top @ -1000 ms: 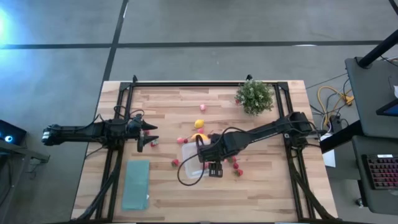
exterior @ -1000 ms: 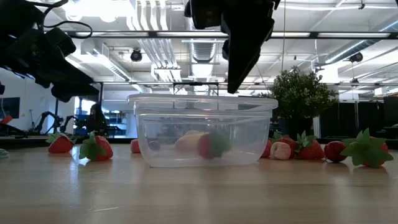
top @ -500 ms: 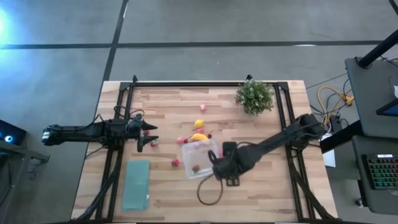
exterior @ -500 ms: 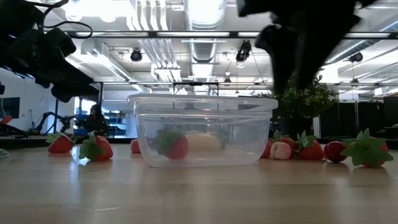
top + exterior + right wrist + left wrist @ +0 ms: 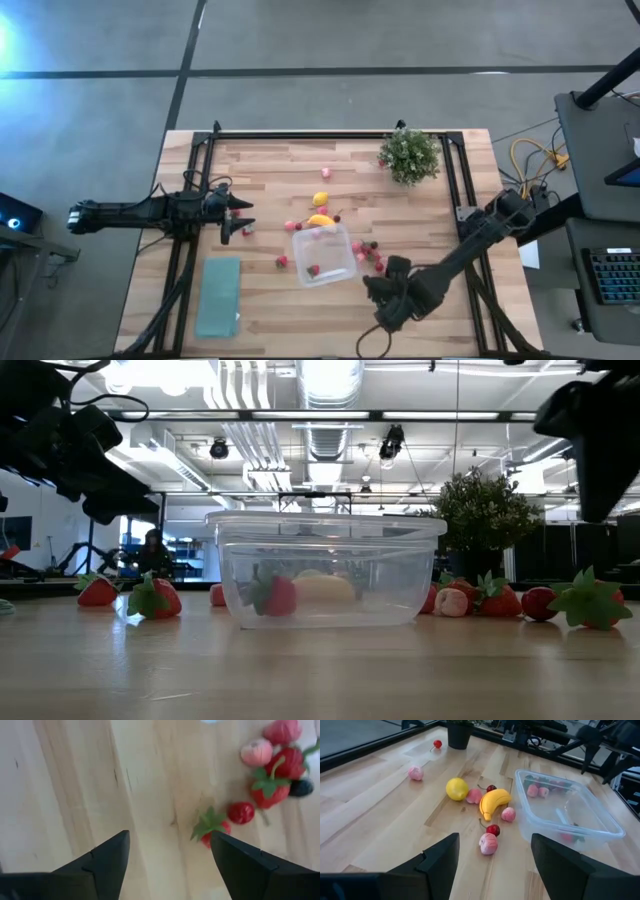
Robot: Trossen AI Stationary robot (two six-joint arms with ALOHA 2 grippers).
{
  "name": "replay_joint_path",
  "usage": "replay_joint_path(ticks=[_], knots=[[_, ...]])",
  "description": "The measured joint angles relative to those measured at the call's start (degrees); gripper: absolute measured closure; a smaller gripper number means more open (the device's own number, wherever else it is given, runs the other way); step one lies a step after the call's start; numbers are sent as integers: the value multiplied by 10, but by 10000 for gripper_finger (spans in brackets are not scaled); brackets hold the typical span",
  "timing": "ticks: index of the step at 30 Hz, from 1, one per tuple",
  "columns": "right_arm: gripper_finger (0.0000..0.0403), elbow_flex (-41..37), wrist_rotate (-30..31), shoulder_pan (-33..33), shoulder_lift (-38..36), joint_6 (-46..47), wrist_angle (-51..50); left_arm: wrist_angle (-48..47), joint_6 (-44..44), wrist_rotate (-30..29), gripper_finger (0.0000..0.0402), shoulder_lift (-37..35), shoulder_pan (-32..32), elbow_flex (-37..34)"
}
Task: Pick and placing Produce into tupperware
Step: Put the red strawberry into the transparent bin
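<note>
The dark six-joint left arm reaches in level from the left edge of the table, its left end effector [image 5: 238,222] hovering above the left-centre area, its two dark fingers [image 5: 440,862] spread apart and holding nothing. The dark right arm stretches diagonally from the right side toward the front, its right end effector [image 5: 385,305] low near the front edge, fingers [image 5: 107,857] apart, empty.

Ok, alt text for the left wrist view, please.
A clear tupperware sits on the wooden table with one red strawberry inside. Beside it lie a banana, a lemon, cherries and pink fruits, seen past the left gripper with its jaws open and empty.
</note>
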Motion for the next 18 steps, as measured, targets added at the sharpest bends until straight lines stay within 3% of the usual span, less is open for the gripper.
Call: replay_joint_path(ticks=[9, 18], knots=[[137, 0, 54, 11, 0, 164, 1, 0, 0, 0, 168, 0, 0, 0], [140, -10, 90, 4, 1, 245, 2, 0, 0, 0, 168, 0, 0, 0]])
